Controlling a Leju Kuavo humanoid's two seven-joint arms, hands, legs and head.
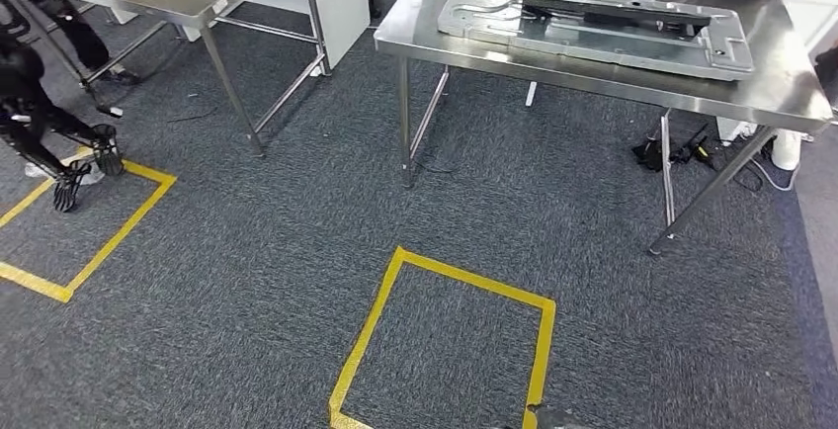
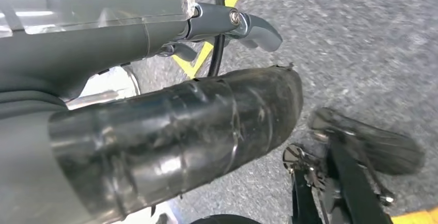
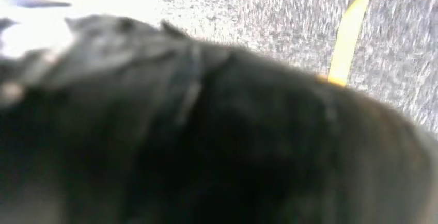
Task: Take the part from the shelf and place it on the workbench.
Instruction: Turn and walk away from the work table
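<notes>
Nearest, the left robot hand (image 2: pixel 155 136) and right robot hand (image 3: pixel 206 131) hang over grey carpet, grip unreadable, then a yellow tape square (image 1: pixel 445 350), and beyond it the steel desk (image 1: pixel 632 78) carrying the flat metal part (image 1: pixel 593 24).

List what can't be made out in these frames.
- Right hand: the right wrist view is a blurred dark mass; hand state unreadable.
- Left hand: the left wrist view is crowded by a dark wrapped form; grip unclear.
- Workbench: the head view cuts off its far side; the metal tray's contents are too small to identify.
</notes>
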